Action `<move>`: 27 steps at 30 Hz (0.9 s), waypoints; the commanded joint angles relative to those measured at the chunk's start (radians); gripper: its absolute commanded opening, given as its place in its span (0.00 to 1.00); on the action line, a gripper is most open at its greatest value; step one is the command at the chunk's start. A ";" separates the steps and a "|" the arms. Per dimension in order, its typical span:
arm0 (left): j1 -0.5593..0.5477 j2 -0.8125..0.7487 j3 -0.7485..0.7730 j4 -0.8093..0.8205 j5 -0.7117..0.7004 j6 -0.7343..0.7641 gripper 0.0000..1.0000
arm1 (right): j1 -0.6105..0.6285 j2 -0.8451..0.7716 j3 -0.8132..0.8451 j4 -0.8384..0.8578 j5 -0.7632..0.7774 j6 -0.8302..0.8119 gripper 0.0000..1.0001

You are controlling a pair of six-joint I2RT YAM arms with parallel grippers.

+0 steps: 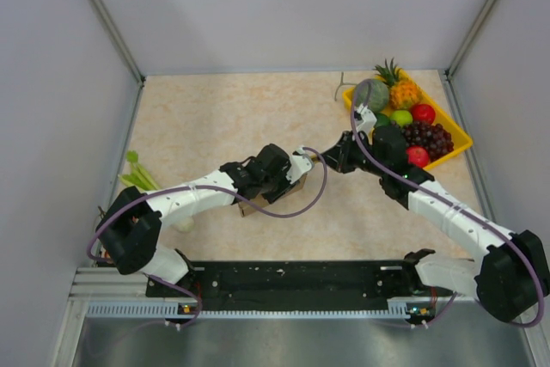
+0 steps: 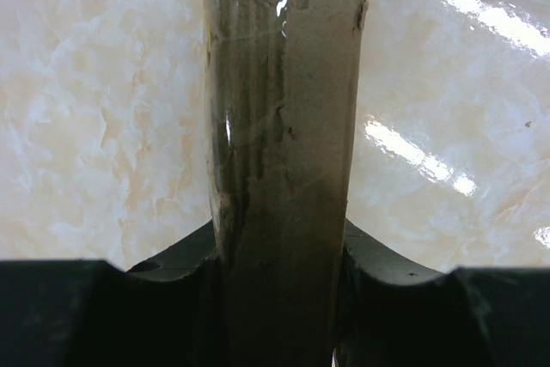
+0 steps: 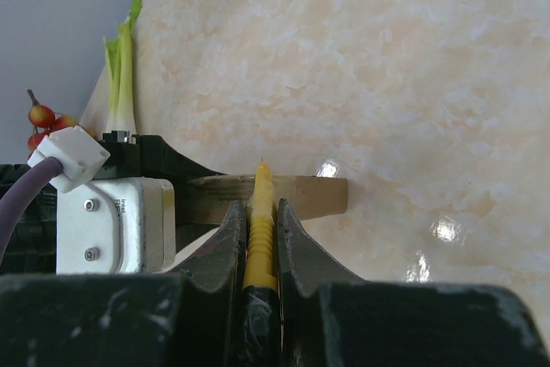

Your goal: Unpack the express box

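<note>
The express box (image 2: pixel 284 152) is clamped on edge by the left fingers (image 2: pixel 382 268) near the middle of the surface (image 1: pixel 215 118), long axis running out from them, and a thin yellow tool (image 3: pixel 260 212) is pinched in the closed right fingers (image 3: pixel 296 247), tip aimed at the box just ahead, contact unclear.

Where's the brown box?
In the top view, the brown box sits left of centre on the table, gripped by the left pincer, with the right pincer to its right.
</note>
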 commanded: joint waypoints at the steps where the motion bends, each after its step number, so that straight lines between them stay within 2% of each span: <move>1: -0.001 0.055 -0.048 0.025 0.048 -0.059 0.31 | 0.015 0.014 0.027 0.042 -0.012 -0.002 0.00; 6: -0.001 0.059 -0.046 0.033 0.044 -0.054 0.30 | 0.024 0.023 0.033 -0.010 -0.017 -0.020 0.00; 14: -0.001 0.069 -0.058 0.062 0.027 -0.059 0.24 | 0.030 0.039 0.074 -0.278 -0.038 -0.106 0.00; 18: -0.001 0.084 -0.055 0.065 -0.030 -0.073 0.22 | 0.033 0.039 0.089 -0.361 -0.060 -0.117 0.00; 27: 0.005 0.127 -0.034 0.044 -0.053 -0.100 0.17 | 0.032 0.010 0.128 -0.476 -0.074 -0.117 0.00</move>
